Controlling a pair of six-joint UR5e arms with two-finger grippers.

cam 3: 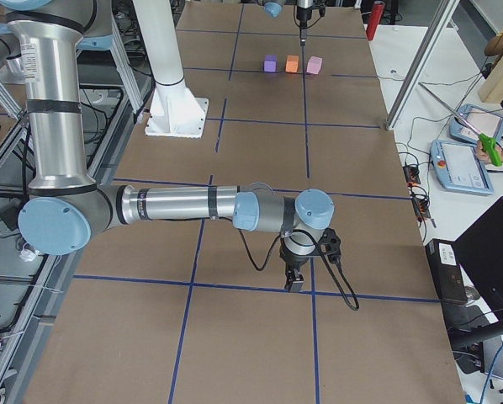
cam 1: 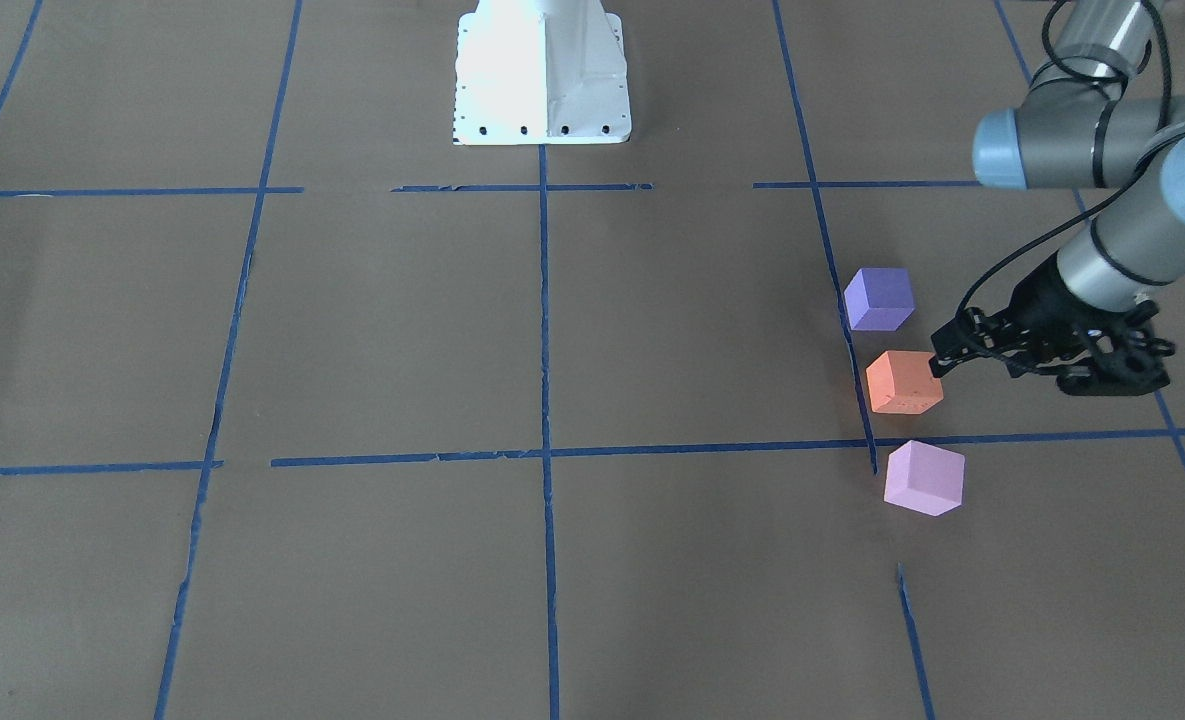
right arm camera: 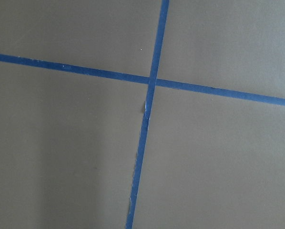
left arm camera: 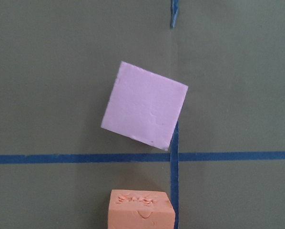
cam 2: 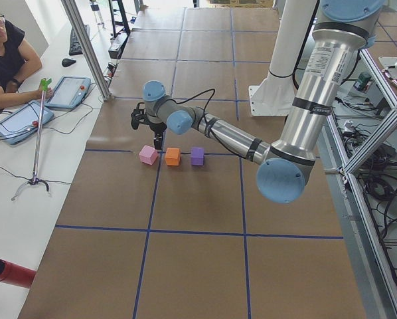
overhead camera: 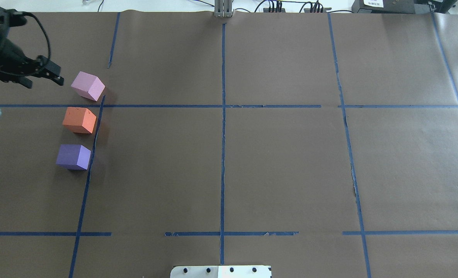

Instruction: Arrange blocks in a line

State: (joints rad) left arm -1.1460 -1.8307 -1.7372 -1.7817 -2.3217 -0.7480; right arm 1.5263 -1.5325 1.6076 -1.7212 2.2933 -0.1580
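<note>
Three cubes lie in a rough line along a blue tape line on the robot's left side: the violet-blue block nearest the robot, the orange block in the middle, and the pink-lilac block farthest, turned at an angle. They also show in the front view as violet, orange and pink. My left gripper hovers beside the pink block, apart from it, and looks open and empty. The left wrist view looks down on the pink block. My right gripper is far from the blocks, pointing down; it is empty, but I cannot tell whether it is open or closed.
The white robot base stands at the table's near middle edge. Blue tape lines grid the brown table cover. An operator with tablets sits beyond the far edge, and a red cylinder lies off the table.
</note>
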